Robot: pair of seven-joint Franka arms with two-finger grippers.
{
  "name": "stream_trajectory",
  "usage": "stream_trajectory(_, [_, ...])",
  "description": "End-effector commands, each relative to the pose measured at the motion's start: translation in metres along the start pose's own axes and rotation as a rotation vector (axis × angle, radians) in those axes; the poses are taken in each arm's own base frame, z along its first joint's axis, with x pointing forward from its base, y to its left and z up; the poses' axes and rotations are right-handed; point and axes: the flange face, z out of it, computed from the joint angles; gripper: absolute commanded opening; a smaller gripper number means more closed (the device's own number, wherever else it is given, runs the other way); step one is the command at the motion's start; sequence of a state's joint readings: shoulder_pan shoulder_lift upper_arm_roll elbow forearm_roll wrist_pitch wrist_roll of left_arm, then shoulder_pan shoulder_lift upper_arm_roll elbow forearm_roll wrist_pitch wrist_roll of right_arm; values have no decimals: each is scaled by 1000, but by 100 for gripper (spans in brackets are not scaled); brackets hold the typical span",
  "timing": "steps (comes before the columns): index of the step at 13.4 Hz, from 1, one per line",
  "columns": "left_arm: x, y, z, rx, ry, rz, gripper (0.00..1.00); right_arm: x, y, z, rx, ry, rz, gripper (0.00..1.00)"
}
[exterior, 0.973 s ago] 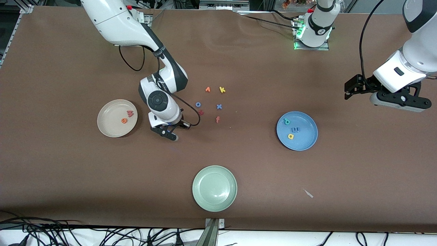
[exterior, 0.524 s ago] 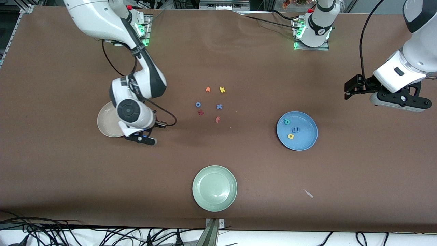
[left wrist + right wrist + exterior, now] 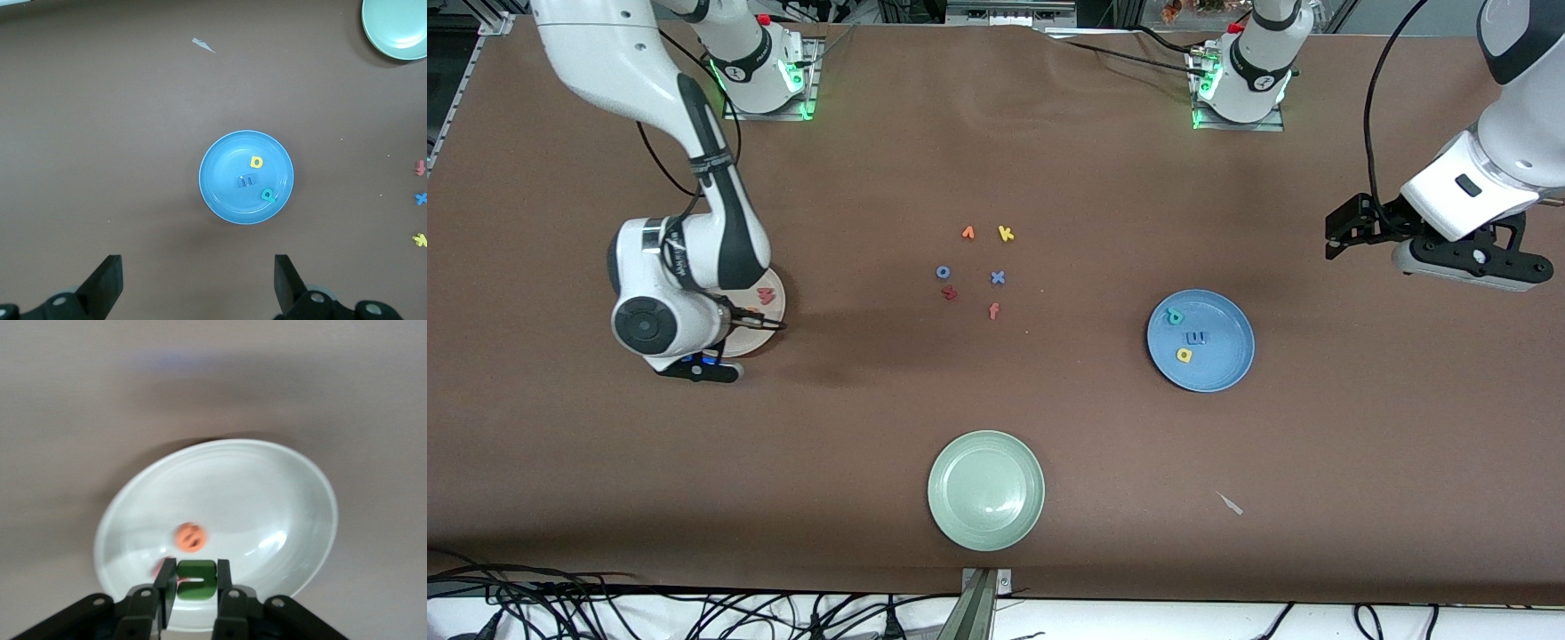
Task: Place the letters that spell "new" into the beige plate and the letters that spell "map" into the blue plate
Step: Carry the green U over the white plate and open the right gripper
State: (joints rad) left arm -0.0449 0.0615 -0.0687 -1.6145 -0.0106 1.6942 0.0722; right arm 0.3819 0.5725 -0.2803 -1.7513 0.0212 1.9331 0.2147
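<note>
Brown table covering point(image 3: 1049, 160), both arm bases along its upper edge in the front view. We note three plates: the beige plate point(image 3: 775, 307) toward the right arm's end, the blue plate point(image 3: 1227, 372) toward the left arm's end, and a pale green plate point(image 3: 986, 490) nearest the front camera, between them.

Right gripper point(image 3: 193, 583) is over the beige plate point(image 3: 293, 493). Its fingers point(image 3: 167, 583) are pinched narrowly on the green n point(image 3: 197, 579), which is held above the plate's surface. In the plate we see the orange e point(image 3: 191, 537) and the salmon-pink w point(image 3: 766, 294); the w lies at the plate's edge toward the table's middle.

Left gripper point(image 3: 197, 287) waits up in the air past the blue plate point(image 3: 213, 193), toward the left arm's end of the table, fingers spread wide and holding nothing. The blue plate holds the teal p point(image 3: 1175, 315), the blue m point(image 3: 1196, 337) and the yellow a point(image 3: 1184, 355), lying apart from one another.

Loose letters at mid-table: an orange v point(image 3: 967, 233), yellow k point(image 3: 1006, 234), blue o point(image 3: 943, 272), blue x point(image 3: 998, 277), dark red letter point(image 3: 950, 292), and an orange-red f point(image 3: 993, 311). A small pale scrap point(image 3: 1231, 504) lies nearer the front camera than the blue plate.
</note>
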Motion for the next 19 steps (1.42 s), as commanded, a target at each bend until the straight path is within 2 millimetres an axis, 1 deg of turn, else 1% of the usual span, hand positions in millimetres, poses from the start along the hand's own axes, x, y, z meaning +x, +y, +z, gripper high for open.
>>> stream_trajectory(1, [2,-2,-7,-5,7,10,100,1,5,-4,23,-1,-11,100])
stream_trajectory(3, [2,-1,-7,-5,7,12,100,-8,-2,-34,34,7,-21,100])
stream_trajectory(5, [2,1,-9,9,9,18,100,-20,-16,-74,53,-6,-49,100])
stream_trajectory(7, [2,1,-9,9,9,19,100,-36,-18,-118,74,-26,-65,100])
stream_trajectory(8, [1,1,-9,9,7,18,100,-48,-26,-139,74,-35,-83,100])
stream_trajectory(10, [1,0,-9,9,7,18,100,-66,-25,-173,74,-58,-108,100])
stream_trajectory(11, [1,0,-9,9,7,16,100,-74,-24,-186,74,-56,-120,100])
stream_trajectory(12, [1,1,-9,9,7,16,100,-85,-29,-200,76,-42,-138,100])
stream_trajectory(14, [0,0,-11,8,7,18,100,-103,-28,-226,87,6,-170,100])
stream_trajectory(15, [1,2,-10,9,7,18,100,-116,-28,-240,96,37,-205,100])
stream_trajectory(17, [1,2,-10,9,7,18,100,-141,-11,-255,139,82,-246,100])
stream_trajectory(18, [1,2,-10,9,7,19,100,-154,-4,-262,151,149,-250,100])
stream_trajectory(19, [1,4,-10,9,7,22,100,-173,5,-266,133,181,-251,100])
